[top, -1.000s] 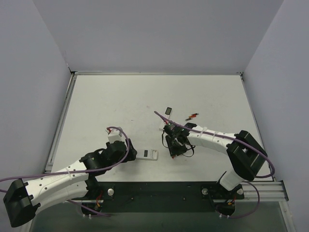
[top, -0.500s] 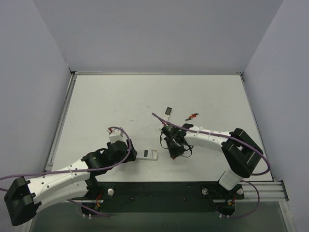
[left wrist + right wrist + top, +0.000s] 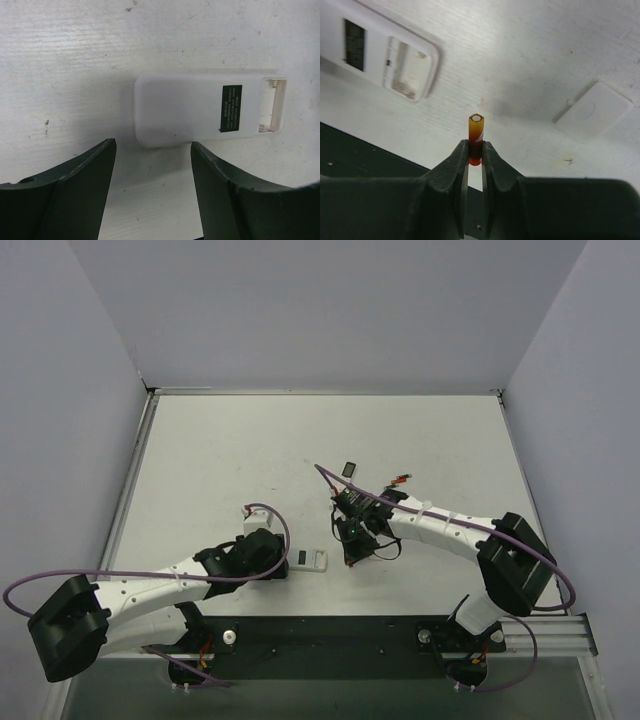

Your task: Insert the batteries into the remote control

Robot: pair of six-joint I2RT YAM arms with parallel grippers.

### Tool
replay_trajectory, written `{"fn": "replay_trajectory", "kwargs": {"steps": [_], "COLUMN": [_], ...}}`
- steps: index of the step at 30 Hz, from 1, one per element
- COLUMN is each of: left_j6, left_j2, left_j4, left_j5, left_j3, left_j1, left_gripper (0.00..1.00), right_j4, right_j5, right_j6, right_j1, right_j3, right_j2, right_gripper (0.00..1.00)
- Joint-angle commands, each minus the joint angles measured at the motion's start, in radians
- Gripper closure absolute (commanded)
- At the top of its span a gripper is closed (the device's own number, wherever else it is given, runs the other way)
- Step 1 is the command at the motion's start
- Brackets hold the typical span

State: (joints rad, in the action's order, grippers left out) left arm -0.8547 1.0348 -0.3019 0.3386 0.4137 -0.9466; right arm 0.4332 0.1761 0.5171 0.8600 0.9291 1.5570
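The remote control (image 3: 190, 112) lay white face up near the front edge of the table (image 3: 220, 460), its open battery bay (image 3: 272, 106) empty. The left gripper (image 3: 152, 150) sat just short of its closed end, fingers spread wide and touching nothing. The right gripper (image 3: 475, 152) was clamped on a red-orange battery (image 3: 475, 131) that poked out past its tips, above the table between the remote's open end and a small flat white piece (image 3: 594, 110); another red battery (image 3: 400, 478) lay farther back.
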Motion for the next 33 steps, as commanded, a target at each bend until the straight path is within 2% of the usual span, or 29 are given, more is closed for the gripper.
{"fn": "replay_trajectory", "kwargs": {"steps": [1,5,13,25,31,33], "left_j6": [0.040,0.078,0.129,0.063,0.056,0.055], "left_j2": [0.047,0.079,0.087,-0.056,-0.088,-0.091], "left_j4": [0.096,0.144,0.142,0.043,0.040,0.041], "left_j5": [-0.073,-0.174,-0.266,-0.109,-0.090,-0.085], "left_j3": [0.059,0.062,0.099,0.043,0.023,0.020], "left_j1": [0.006,0.006,-0.014,-0.011,-0.006,-0.004], "left_gripper": [0.30,0.35,0.37,0.34,0.34,0.34], "right_j4": [0.059,0.058,0.061,0.156,0.193,0.203], "right_j5": [0.085,0.115,0.166,0.137,0.140,0.137], "right_j6": [0.009,0.021,0.034,-0.042,-0.052,-0.055], "right_j1": [0.001,-0.003,-0.012,-0.033,-0.030,-0.032], "right_j3": [0.088,0.119,0.155,0.243,0.293,0.304], "right_j2": [-0.034,-0.020,0.026,0.135,0.192,0.213], "right_gripper": [1.00,1.00,1.00,1.00,1.00,0.96]}}
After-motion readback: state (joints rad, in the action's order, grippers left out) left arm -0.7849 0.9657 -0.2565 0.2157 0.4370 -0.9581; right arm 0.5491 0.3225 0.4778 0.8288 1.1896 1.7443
